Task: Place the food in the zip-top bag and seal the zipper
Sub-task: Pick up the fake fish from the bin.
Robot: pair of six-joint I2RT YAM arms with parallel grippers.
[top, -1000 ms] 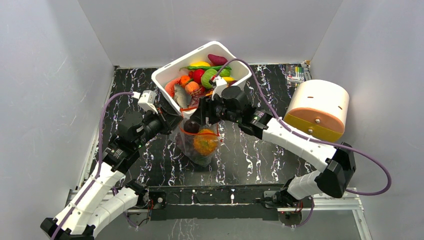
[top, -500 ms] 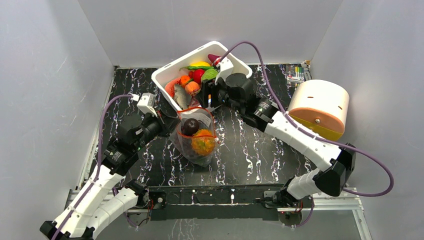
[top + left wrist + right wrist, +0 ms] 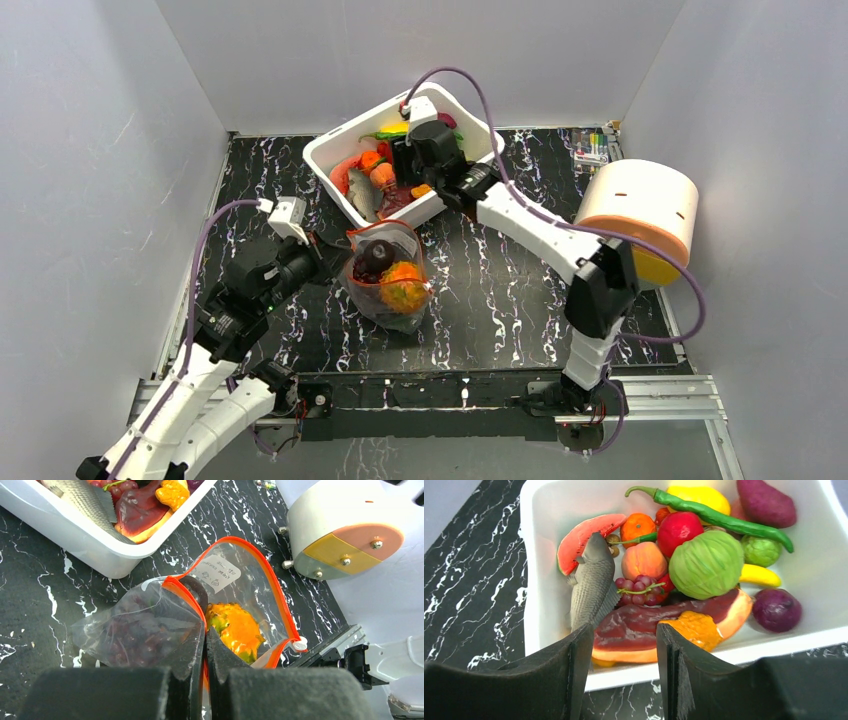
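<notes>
Mid-job, roughly. Top view: zip-top bag on the black marbled tabletop, just in front of the white tub, mouth up and gaping.

Already inside: a spiky orange dragon fruit, purple grapes, plus a dark round item, poss. a plum, too shadowed to call.

Left gripper: fingers pressed together on the bag's near lip, pinching film and zipper to prop the mouth open. Zipper parted along the whole visible length, small white tab at one end; no seal yet.

Right gripper: fingers apart, nothing betw. them, hanging over the tub's near wall.

Left to move, per right wrist cam: a fish, watermelon slice, cabbage, long green chilli, raw steak, peach, second grape bunch and more, approx. twenty pcs in all.

Judged on that: well under half the food bagged, w/ most of the loading and the entire zip-closing step outstanding. Room in the bag for the lot: doubtful.
</notes>
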